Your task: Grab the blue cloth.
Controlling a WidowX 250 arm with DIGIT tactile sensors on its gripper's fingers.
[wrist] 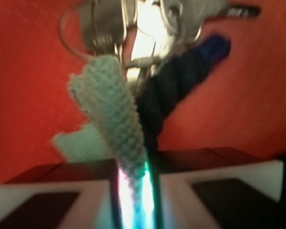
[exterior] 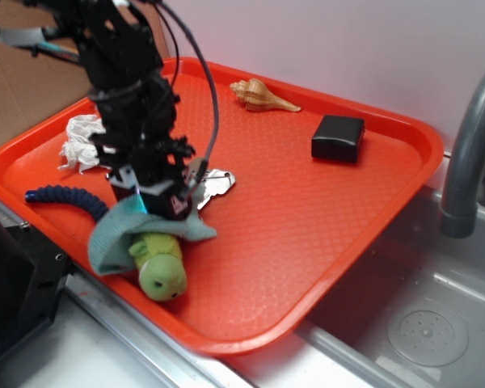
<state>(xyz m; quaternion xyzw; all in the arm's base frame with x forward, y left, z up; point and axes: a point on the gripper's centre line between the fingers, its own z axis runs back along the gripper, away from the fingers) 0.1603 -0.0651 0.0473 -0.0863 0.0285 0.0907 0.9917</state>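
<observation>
Here, a big orange tray [exterior: 307, 234] sits beside a metal sink [exterior: 424, 323], and a grey tap [exterior: 469, 145] stands at the tray's right corner. The black robot arm [exterior: 125, 73] reaches down over the near left part of the tray. The blue cloth [exterior: 117, 234] lies there, close to the tray's near left edge, draped over a small green soft toy [exterior: 163, 271] whose head pokes out toward the near edge. The gripper [exterior: 158, 202] is down on the top of the cloth. From the wrist view its two pads are pressed close together, pinching a fold of the blue cloth [wrist: 112, 109] that stands up between them. A dark blue rope [exterior: 65, 196] curls along the left edge and touches the cloth. A white tissue [exterior: 82, 141] lies crumpled near the far left edge. A black box [exterior: 338, 137] rests toward the far right corner. A tan seashell [exterior: 261, 95] lies by the far edge. A bunch of silver keys [exterior: 214, 184] lies just beside the gripper, toward the middle of the tray
</observation>
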